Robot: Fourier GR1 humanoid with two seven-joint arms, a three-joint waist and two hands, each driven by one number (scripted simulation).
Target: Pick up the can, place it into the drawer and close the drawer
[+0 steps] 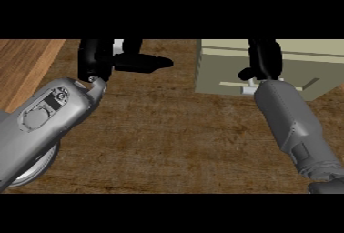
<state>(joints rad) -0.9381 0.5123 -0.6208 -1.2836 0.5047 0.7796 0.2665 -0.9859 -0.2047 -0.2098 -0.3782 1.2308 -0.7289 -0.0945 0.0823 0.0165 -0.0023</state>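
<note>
The beige drawer unit (306, 61) stands at the top right of the brown counter, its pale handle (249, 87) on the near face. My right hand (264, 57) lies against that face just above the handle, fingers straight and pointing away, thumb out to the left. Nothing is in it. No inside of the drawer shows. The can is not in view. My left hand (101, 57) is up at the top left, fingers straight, thumb pointing right, holding nothing. A small pale patch (119, 44) shows between its fingers; I cannot tell what it is.
A rounded part of my own arm pokes out under my left forearm at the lower left. A lighter wooden surface (23, 68) borders the counter's far left. Bare brown counter (174, 136) lies between the two forearms.
</note>
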